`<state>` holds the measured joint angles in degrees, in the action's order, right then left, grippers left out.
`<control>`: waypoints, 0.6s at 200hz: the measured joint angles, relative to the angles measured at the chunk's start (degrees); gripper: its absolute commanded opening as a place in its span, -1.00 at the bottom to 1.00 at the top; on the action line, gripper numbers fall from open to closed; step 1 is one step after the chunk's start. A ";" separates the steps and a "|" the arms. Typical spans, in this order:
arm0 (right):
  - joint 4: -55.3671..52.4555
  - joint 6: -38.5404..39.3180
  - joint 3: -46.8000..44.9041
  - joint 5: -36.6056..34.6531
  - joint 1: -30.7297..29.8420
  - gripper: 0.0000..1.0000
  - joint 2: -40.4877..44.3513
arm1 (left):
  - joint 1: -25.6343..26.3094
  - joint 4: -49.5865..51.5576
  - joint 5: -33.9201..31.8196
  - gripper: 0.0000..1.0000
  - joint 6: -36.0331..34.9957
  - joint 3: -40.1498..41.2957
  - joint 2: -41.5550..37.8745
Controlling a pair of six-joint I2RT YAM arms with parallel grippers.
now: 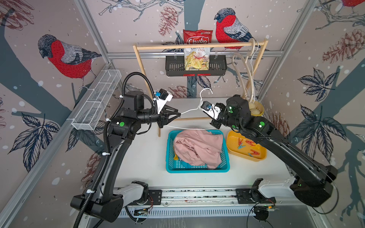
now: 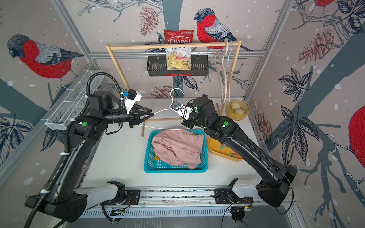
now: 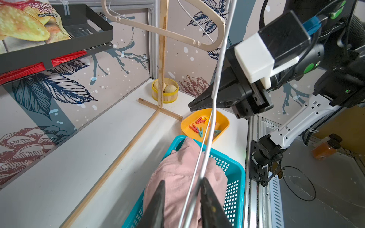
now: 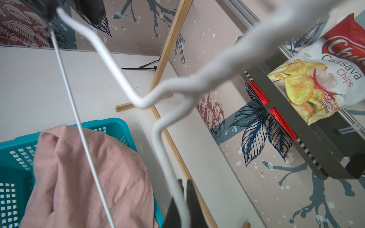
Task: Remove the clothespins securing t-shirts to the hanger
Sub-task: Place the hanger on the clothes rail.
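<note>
Hanger (image 4: 197,83): white wire, held up in the air over the basket (image 1: 197,169), hook turned toward the back wall
Right pincer (image 3: 194,103): shut tight on one sloping side of the hanger, as seen in both wrist views
Left pincer (image 3: 182,181): parted wider than the wire; the other end of the hanger is seen running between the fingers (image 3: 209,197), close against one of them
Shirts: a pink shirt (image 1: 197,148) is heaped on top in the basket; a bit of yellow cloth (image 1: 175,157) is seen under it on the left arm's side
Pins (image 1: 251,142): red and blue, lying loose in the tray (image 1: 232,145), apart from the shirts
Tray: yellow, set on the counter (image 1: 142,158) just beside the basket, on the right arm's side
Basket: teal, set on the counter between the two arms
</note>
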<state>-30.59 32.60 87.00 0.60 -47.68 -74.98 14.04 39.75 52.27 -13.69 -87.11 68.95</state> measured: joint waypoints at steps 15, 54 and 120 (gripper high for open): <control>-0.35 0.00 0.39 1.49 0.72 -1.00 0.02 | 0.00 0.39 0.90 -0.74 -0.22 -0.28 0.79; -1.79 -0.68 0.96 6.29 3.65 -1.00 -0.17 | 0.15 0.96 4.76 -1.00 -1.75 -0.42 1.20; -4.31 -1.29 3.02 11.96 6.19 -1.00 -2.58 | 0.00 2.95 4.90 -0.81 -2.73 -0.13 2.25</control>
<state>-34.89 31.31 90.02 12.56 -41.50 -77.56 14.04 42.70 57.17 -16.43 -87.24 71.20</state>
